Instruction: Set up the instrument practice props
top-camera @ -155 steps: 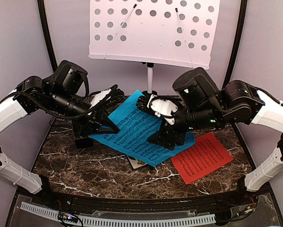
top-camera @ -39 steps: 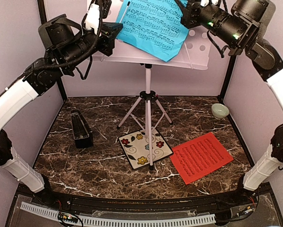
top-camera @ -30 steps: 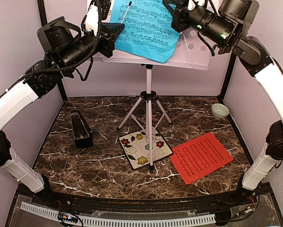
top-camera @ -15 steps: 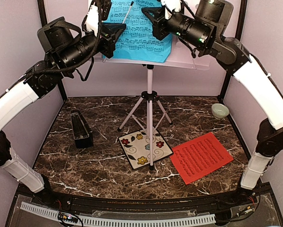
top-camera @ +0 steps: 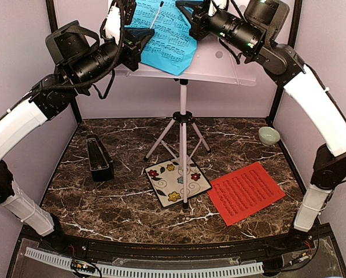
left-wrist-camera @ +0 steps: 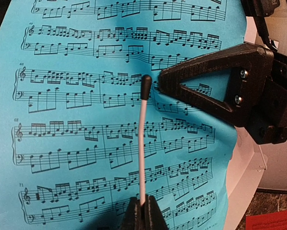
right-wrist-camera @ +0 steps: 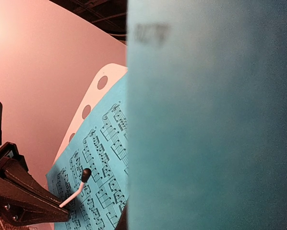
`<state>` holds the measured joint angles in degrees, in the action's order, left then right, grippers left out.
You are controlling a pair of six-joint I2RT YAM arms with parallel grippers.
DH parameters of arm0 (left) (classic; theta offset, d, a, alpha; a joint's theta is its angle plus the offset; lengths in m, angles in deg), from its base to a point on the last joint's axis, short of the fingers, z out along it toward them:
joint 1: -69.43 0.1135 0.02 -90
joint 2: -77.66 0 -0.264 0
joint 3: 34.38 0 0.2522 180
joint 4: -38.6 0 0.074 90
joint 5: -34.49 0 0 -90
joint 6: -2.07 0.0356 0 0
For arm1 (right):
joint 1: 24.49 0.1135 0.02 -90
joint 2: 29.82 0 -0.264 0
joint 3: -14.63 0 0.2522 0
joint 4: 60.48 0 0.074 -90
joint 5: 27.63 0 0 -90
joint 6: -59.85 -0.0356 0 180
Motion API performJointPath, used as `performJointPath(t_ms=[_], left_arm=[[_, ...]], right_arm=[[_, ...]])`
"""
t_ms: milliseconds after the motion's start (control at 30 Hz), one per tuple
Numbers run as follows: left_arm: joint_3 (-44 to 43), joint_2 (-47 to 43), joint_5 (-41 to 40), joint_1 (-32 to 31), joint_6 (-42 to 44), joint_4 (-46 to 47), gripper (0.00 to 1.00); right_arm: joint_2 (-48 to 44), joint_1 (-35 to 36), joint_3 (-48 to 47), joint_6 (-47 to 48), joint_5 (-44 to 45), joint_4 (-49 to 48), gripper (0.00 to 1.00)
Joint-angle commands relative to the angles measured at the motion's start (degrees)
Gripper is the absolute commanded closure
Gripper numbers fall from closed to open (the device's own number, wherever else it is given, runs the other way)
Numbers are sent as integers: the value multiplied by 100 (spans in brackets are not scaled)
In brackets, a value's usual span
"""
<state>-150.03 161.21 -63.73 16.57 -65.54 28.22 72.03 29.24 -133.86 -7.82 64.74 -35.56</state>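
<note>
The blue sheet is up on the white stand, lying skewed against its perforated face with a lower corner down at the shelf lip. Your right gripper is clamped on the sheet's right edge. In the left wrist view one of its black fingers lies flat across the staves. Your left gripper is pinched together partway up the stand's thin white wire, whose black tip sits in front of the sheet just beside that finger's tip. Down on the marble table, the metronome stands at the left and the red sheet lies flat at the right. One tripod leg crosses over the floral tile, and a small bowl sits near the right wall.
</note>
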Motion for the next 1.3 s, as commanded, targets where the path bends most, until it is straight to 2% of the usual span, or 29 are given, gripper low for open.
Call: performJointPath(t_ms=[0,233,433,667,933,1167,1267], left_arm=[[-33,-225,300,-6,47,480,100],[-35,-190,306,-5,46,486,100],[42,-268,237,3,47,542,100],[500,-541,468,4,13,1104,100],[695,-542,746,5,157,1416,100],[635,-497,753,4,112,1412,100],[633,-489,758,4,94,1411,100]], right_arm=[[200,-73,-205,-167,-432,-104,100],[266,-84,-208,1,-681,-147,100],[75,-98,-38,246,-442,-105,100],[-284,-302,210,315,-589,36,100],[-222,-346,-66,616,-714,198,100],[-72,-346,-214,427,-1035,31,100],[-17,-346,-141,368,-1102,-14,92]])
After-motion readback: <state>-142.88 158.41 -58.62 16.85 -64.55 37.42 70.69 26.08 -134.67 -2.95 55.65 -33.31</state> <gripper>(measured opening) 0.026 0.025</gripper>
